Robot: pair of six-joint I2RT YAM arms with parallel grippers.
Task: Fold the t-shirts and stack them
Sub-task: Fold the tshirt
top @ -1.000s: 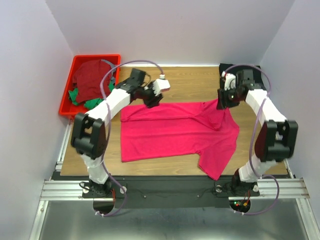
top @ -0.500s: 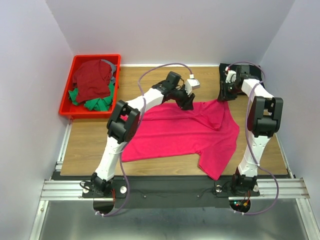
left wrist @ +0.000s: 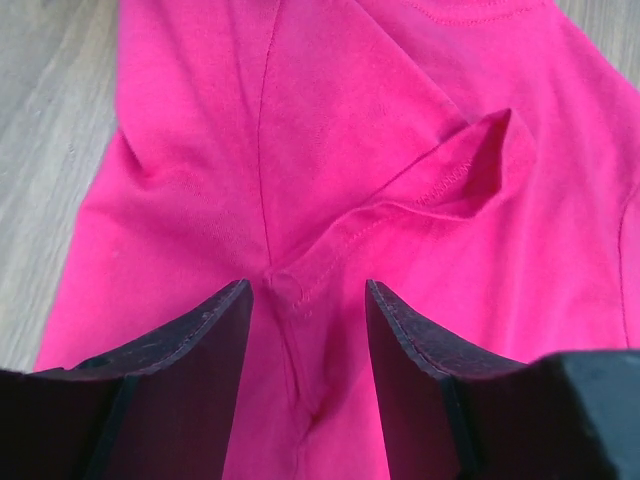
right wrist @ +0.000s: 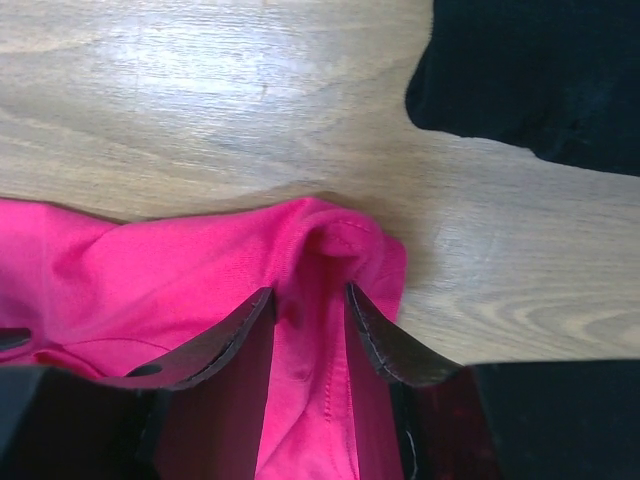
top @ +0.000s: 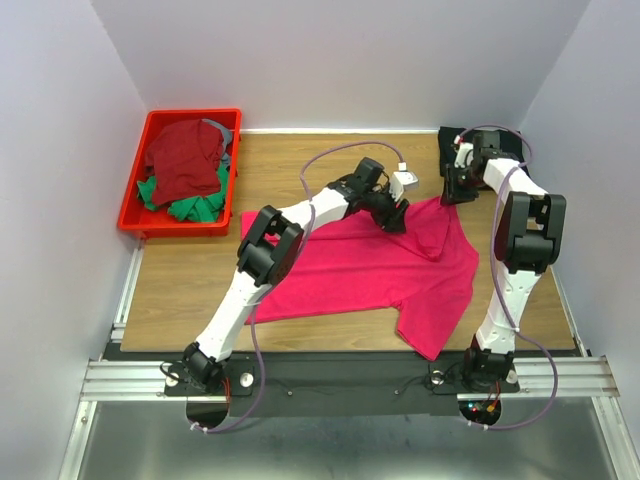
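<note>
Your left claw (left wrist: 308, 290), half open, straddles a seam of the pink t-shirt (left wrist: 380, 90); your right claw (right wrist: 308, 291) straddles its bunched edge, black t-shirt (right wrist: 540, 70) ahead-right.

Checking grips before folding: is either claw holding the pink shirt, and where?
Left claw: open over a seam of the pink shirt, holding nothing. Right claw straddles its bunched edge; grip cannot be told.

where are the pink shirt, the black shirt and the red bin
pink shirt (top: 340, 270): top view, middle of its body
black shirt (right wrist: 540, 70): right wrist view, middle of the visible cloth
red bin (top: 170, 227): top view, front wall
</note>
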